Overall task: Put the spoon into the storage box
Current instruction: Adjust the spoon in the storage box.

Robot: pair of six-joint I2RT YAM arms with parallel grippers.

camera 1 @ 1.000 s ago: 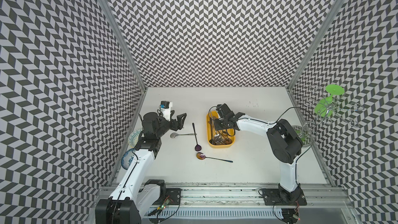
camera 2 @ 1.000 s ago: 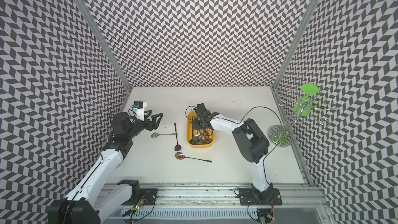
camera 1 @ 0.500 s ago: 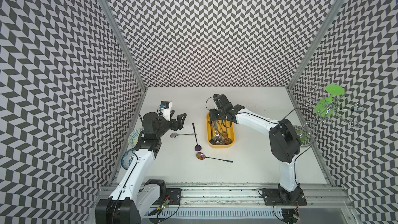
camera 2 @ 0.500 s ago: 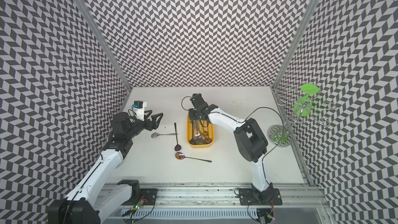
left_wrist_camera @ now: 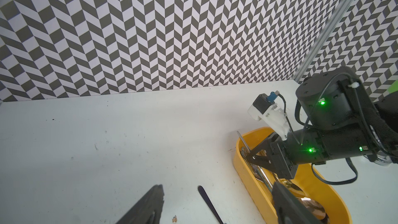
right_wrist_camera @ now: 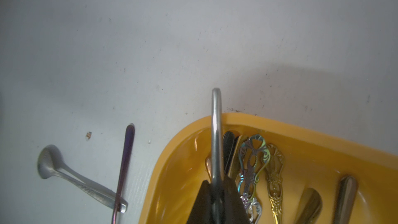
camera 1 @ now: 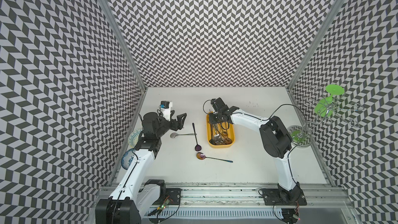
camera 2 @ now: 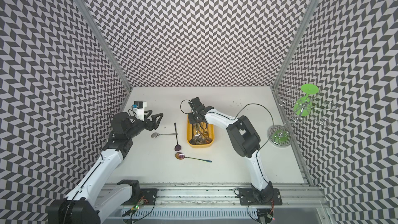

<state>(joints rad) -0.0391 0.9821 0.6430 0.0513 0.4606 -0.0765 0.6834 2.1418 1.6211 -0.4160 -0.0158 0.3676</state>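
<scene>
The yellow storage box (camera 1: 220,146) (camera 2: 200,145) lies mid-table with several spoons in it. My right gripper (camera 1: 212,118) (camera 2: 192,118) (right_wrist_camera: 216,183) hangs over the box's far end, shut on a plain silver spoon (right_wrist_camera: 216,126). That spoon's handle pokes out past the box rim (right_wrist_camera: 280,126); its bowl is hidden. Three spoons lie on the table: a silver one (camera 1: 183,134) (right_wrist_camera: 64,173) and a purple one (camera 1: 196,134) (right_wrist_camera: 127,158) crossing it left of the box, and an iridescent one (camera 1: 213,158) in front of the box. My left gripper (camera 1: 181,119) (left_wrist_camera: 218,187) hovers open, holding nothing, just left of them.
Two patterned plates (camera 1: 134,134) (camera 1: 128,160) sit by the left wall under my left arm. A wire rack with a green glass (camera 1: 323,108) stands at the right edge. Patterned walls close in three sides.
My right gripper has moved from the middle of the box to its far end and is now shut on the silver spoon's handle. The left arm has not moved.
</scene>
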